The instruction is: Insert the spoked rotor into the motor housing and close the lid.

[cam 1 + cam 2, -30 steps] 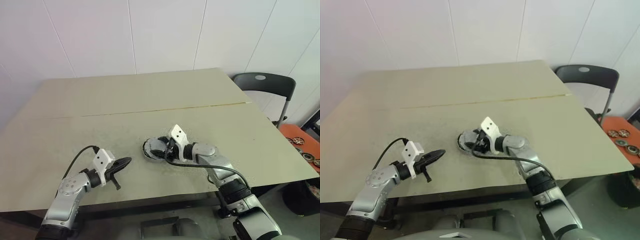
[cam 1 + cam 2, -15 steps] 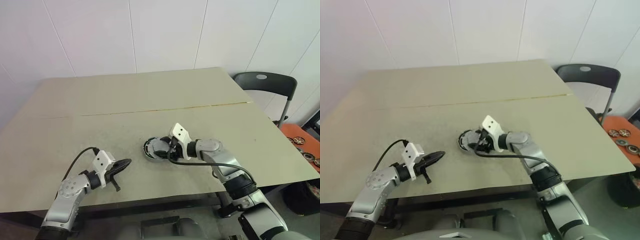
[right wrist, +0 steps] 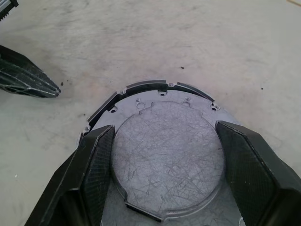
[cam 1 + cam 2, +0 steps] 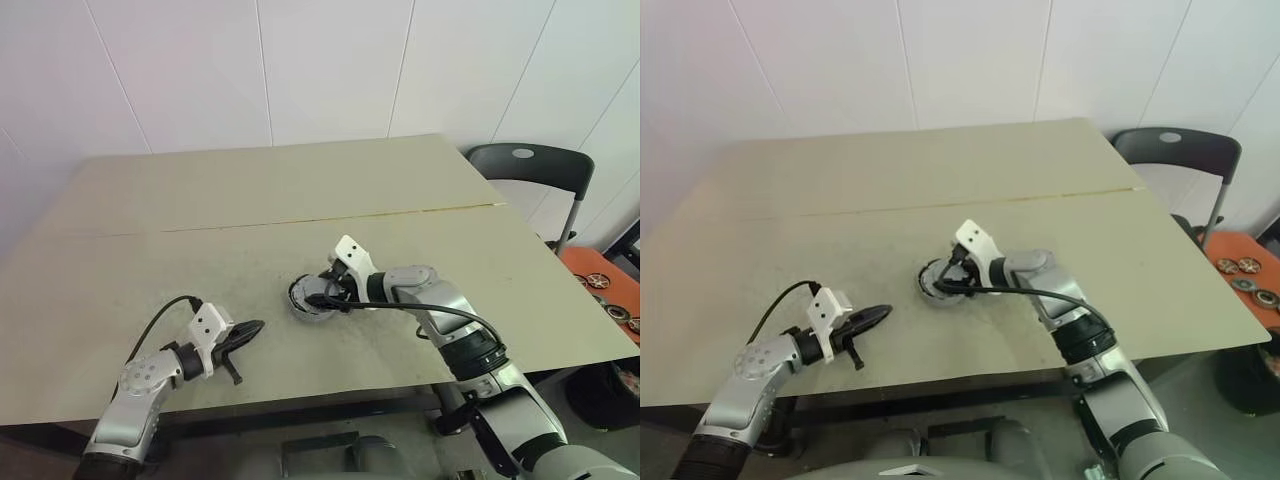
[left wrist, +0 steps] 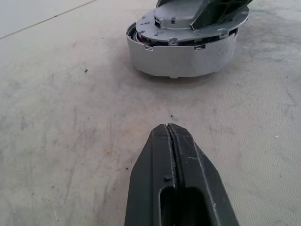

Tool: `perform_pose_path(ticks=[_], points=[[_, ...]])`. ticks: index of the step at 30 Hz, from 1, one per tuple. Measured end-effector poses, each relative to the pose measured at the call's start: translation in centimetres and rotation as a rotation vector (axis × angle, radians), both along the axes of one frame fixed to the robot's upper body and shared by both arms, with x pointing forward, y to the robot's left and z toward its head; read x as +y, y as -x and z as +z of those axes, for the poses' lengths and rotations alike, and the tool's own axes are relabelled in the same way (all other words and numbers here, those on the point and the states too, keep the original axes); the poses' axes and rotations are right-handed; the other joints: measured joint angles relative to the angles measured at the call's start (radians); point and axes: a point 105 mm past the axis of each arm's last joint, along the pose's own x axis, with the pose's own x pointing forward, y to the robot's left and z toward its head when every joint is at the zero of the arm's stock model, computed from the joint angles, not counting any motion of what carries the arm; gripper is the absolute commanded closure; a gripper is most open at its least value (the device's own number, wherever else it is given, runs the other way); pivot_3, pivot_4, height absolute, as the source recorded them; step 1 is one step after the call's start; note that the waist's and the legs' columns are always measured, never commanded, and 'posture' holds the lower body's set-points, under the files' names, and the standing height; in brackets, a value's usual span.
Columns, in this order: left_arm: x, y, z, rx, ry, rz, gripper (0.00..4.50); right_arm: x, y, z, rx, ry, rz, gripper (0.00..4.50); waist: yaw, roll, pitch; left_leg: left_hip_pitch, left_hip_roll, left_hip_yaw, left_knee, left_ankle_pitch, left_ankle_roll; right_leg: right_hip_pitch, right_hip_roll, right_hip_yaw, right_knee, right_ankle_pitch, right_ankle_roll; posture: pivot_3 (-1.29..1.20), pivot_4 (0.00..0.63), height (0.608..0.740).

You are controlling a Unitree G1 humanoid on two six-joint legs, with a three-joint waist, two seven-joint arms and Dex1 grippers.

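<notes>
The round grey motor housing (image 4: pixel 308 306) stands near the middle of the table. The silvery lid (image 3: pixel 164 150) lies on top of it, sitting slightly askew, with a thin gap on one side (image 5: pixel 137 36). My right gripper (image 3: pixel 164 127) reaches in from the right, angled down, and is shut on the lid, one finger (image 3: pixel 96 160) on each side of its raised centre. My left gripper (image 4: pixel 250 328) rests low over the table to the left of the housing, shut and empty, pointing at it. The spoked rotor is hidden.
The beige table (image 4: pixel 250 190) has a seam running across it behind the housing. A dark chair (image 4: pixel 530 165) stands past the table's right edge. Below it lies an orange mat (image 4: pixel 605 290) with small wheel-like parts.
My right wrist has tipped further down over the housing, its fingers still around the lid. The housing and my left gripper have stayed where they were.
</notes>
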Motion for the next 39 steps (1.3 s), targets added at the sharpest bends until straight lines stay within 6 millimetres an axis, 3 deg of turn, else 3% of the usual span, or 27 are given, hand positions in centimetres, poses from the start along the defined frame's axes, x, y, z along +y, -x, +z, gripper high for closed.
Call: perform_pose_path(ticks=[12,18,23,39], points=[[-0.2,0.0,-0.4,0.012,-0.016,-0.01,4.5,-0.2,-1.3,0.2,-0.005,-0.059,-0.128,1.45,0.001,0.002,0.002,-0.003,0.0,0.0,-0.001,0.0,0.0,-0.003,0.0,0.0,0.0,0.0,0.0,0.0,0.0,0.74],[-0.3,0.0,-0.6,0.017,-0.025,-0.015,4.5,0.3,-0.9,0.6,0.05,-0.137,-0.139,1.45,0.001,0.002,0.002,-0.002,0.0,0.0,-0.005,0.0,0.0,-0.003,0.0,0.0,-0.001,0.0,0.0,0.0,0.0,0.74],[-0.3,0.0,-0.6,0.016,-0.028,-0.017,4.5,-0.2,-0.1,0.6,0.025,-0.108,-0.077,1.45,0.0,0.002,0.002,-0.001,-0.001,0.001,-0.008,0.0,0.0,-0.003,0.0,0.001,-0.003,0.0,0.0,0.0,0.0,0.74],[-0.3,0.0,-0.7,0.012,-0.035,-0.007,4.5,0.4,-0.5,0.0,-0.032,-0.074,-0.119,1.45,0.0,0.002,0.002,0.001,-0.001,0.001,-0.01,0.0,0.0,-0.003,0.001,0.001,-0.003,0.0,0.001,0.0,0.0,0.74]])
